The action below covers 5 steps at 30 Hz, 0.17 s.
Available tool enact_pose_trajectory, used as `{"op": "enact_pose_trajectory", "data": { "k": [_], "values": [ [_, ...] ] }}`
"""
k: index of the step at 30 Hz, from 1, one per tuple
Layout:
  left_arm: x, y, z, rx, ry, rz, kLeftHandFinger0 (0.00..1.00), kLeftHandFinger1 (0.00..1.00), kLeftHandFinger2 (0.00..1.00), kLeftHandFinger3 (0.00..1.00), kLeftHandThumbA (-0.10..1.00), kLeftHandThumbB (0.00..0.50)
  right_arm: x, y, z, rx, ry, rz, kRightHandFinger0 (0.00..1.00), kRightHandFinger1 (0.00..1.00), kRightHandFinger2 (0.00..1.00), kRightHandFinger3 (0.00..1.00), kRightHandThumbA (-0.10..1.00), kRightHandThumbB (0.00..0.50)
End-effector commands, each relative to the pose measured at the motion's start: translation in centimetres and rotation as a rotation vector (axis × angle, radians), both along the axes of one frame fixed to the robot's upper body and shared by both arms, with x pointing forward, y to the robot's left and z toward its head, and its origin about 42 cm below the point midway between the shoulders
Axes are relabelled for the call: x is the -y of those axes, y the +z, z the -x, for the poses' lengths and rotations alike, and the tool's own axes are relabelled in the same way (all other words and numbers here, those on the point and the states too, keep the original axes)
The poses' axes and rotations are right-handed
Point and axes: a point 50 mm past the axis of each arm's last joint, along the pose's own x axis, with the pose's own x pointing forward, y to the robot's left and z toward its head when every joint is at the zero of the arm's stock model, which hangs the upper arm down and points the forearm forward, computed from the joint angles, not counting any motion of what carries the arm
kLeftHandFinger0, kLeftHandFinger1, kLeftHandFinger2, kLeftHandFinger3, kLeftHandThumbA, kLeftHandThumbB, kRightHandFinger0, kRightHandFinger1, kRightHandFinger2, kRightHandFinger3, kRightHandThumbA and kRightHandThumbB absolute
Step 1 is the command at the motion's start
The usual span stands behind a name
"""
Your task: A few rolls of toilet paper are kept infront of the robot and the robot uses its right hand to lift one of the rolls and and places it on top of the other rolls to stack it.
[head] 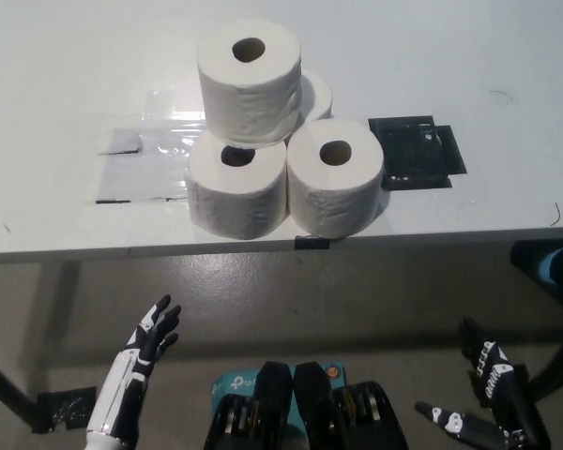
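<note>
Left hand (148, 339) sat below the surface (507, 56) edge, fingers spread, empty. Top roll (249, 77) rested stacked on the toilet paper rolls (286, 183), hiding the rear one. Right hand (493, 398) below-right, open, partly cropped.

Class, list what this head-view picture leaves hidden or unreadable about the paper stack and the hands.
- Back roll: head view, mostly hidden behind the top roll.
- Right hand: head view, partly cut off by the bottom edge.
- Black patch on the table: markings too small to read.
- Left hand: rests low, below the table edge.
</note>
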Motion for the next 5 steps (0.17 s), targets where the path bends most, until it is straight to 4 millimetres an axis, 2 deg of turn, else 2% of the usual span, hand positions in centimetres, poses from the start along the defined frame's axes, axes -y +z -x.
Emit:
{"op": "enact_pose_trajectory", "data": {
  "k": [1,3,5],
  "values": [
    [0.18,1.23,-0.13,0.071,-0.037,0.009,1.0,1.0,1.0,1.0,1.0,0.309,0.11,1.16,-0.49,0.102,-0.025,-0.024,1.0,1.0,1.0,1.0,1.0,0.136],
    [0.17,1.26,-0.13,0.073,-0.038,0.009,1.0,1.0,1.0,1.0,1.0,0.32,0.11,1.14,-0.42,0.1,-0.02,-0.032,1.0,1.0,1.0,1.0,1.0,0.116],
    [0.18,1.37,-0.37,0.077,-0.037,0.008,1.0,1.0,1.0,1.0,1.0,0.323,0.11,1.21,-0.72,0.104,-0.021,-0.026,1.0,1.0,1.0,1.0,1.0,0.117]
  ]
}}
